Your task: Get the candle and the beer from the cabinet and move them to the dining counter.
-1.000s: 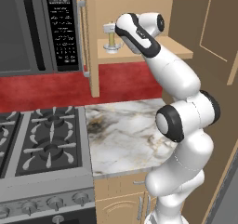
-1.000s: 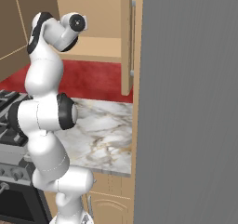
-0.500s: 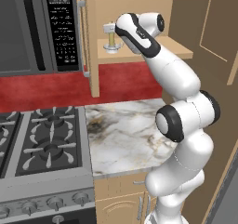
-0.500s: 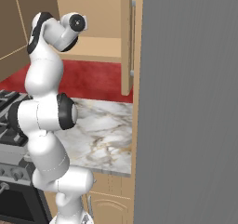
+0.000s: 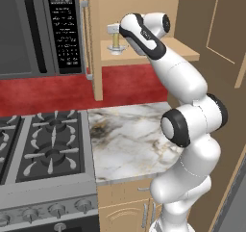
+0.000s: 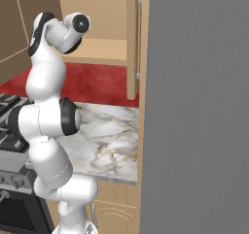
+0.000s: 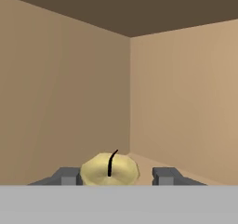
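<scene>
The candle stands upright on the bottom shelf of the open cabinet, near the shelf's left end. My gripper reaches into the cabinet from the right, at the candle's top. In the hand view the candle's pale yellow top and black wick sit between my fingertips. The left fingertip lies close against the candle. The right fingertip stands a small gap away from it. The jaws are open around the candle. The beer and the dining counter are out of view.
A black microwave hangs left of the cabinet, over a gas stove. A short marble countertop lies under the arm. The cabinet's doors stand open on both sides. A tall grey panel stands at the right.
</scene>
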Available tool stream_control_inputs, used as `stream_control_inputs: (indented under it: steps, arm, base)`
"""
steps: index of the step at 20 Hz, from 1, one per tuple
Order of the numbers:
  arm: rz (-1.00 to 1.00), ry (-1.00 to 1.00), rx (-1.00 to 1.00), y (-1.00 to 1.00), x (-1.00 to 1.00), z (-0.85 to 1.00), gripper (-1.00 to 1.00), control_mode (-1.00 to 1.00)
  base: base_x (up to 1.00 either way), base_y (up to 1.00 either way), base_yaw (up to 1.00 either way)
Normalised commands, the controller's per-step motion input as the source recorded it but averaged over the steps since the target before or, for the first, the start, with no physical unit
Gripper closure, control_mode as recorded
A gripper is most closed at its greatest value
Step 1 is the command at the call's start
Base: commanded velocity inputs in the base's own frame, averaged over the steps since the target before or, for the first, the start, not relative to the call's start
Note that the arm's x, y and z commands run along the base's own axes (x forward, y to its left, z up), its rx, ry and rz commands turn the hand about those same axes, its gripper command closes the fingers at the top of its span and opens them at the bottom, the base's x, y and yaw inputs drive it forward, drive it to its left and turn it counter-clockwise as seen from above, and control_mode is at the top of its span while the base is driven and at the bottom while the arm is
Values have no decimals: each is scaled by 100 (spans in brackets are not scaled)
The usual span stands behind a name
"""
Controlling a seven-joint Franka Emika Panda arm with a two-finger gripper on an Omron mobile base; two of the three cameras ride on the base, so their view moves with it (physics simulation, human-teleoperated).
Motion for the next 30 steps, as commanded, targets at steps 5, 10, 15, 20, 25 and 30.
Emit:
stream_control_inputs:
  steps: [5,10,15,20,25,30]
  arm:
    - [0,0,0,0,0,0,100,-100]
    - [0,0,0,0,0,0,100,-100]
    - [0,0,0,0,0,0,100,-100]
    - [0,0,0,0,0,0,100,-100]
    - [0,0,0,0,0,0,100,-100]
    - [0,0,0,0,-13,0,100,-100]
  base:
    - [0,0,0]
    - [0,0,0]
    - [0,0,0]
    - [0,0,0]
    - [0,0,0]
    - [0,0,0]
